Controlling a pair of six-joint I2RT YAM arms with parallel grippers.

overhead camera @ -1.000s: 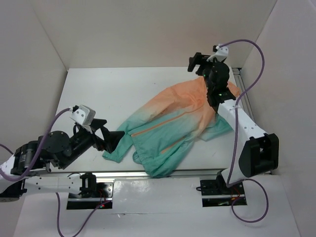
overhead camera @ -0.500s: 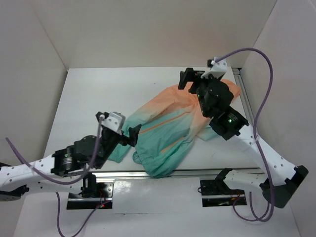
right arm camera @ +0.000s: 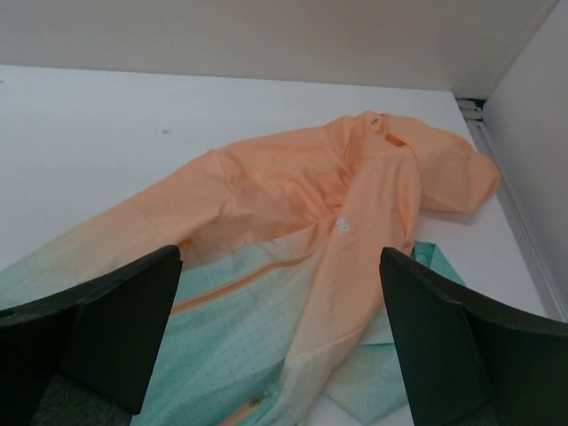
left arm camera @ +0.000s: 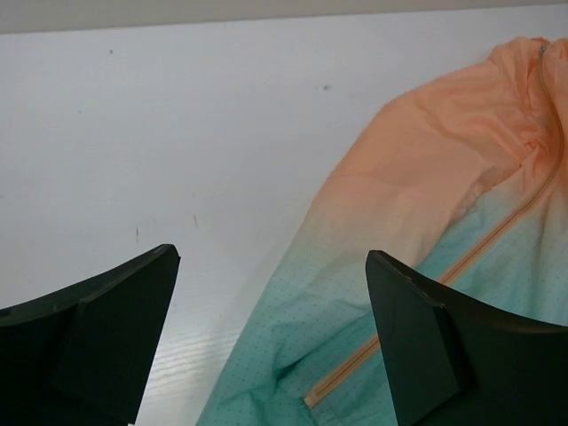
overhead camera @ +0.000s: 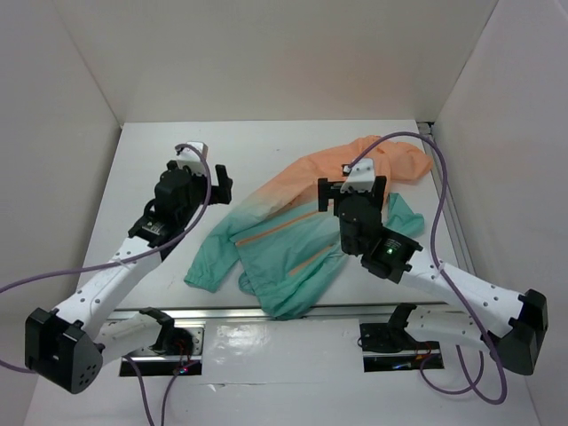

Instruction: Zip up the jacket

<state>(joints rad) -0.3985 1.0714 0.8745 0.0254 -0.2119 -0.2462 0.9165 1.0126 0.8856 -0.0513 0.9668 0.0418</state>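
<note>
Two grippers are in view, and both are wide open with nothing in them.

In the top view, the left gripper sits in the upper left part of the picture, over the white table. It is just beside the left edge of the jacket and is not touching it. In the left wrist view, its two dark fingers stand far apart at the bottom of the frame. Only bare table and part of the jacket show between them.

The jacket lies flat on the table, from the middle of the top view out to the right. Its orange hood is at the upper right and its green hem is at the bottom middle. An orange zipper tape runs slantwise down the front.

The right gripper hangs over the middle of the jacket, right of the zipper tape. In the right wrist view, its fingers are spread wide and grip nothing.
</note>
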